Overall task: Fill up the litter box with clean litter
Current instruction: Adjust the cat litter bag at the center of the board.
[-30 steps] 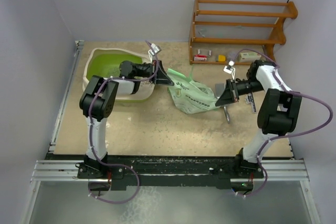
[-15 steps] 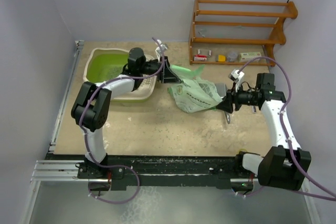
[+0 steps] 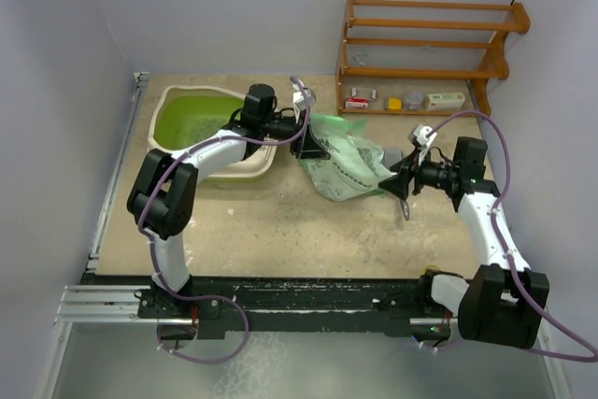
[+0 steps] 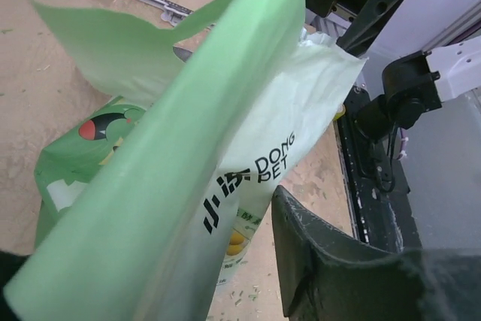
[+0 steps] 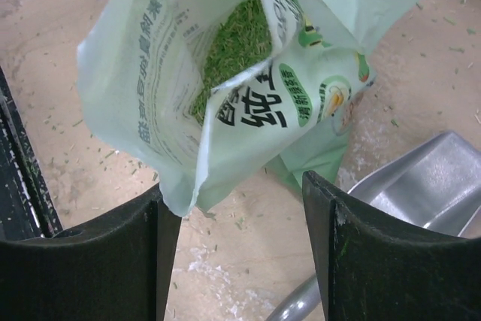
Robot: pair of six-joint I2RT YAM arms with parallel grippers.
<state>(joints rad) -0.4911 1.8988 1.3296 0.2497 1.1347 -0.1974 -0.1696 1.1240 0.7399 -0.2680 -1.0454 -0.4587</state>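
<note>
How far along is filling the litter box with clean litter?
Done: the litter box seems to hold a thin layer. In hand: the bag's edge, between the closing left fingers; the right fingers stand open at the bag. Left: pouring the litter inside it.

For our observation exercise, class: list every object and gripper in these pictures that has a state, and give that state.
Litter box: upright, open-topped, little litter showing inside.
Bag: crumpled on the table, mouth open.
Litter: a heap inside the bag.
Scoop: lying beside the bag, empty.
Left gripper: open, bag edge between its fingers.
Right gripper: open, at the bag's corner.
</note>
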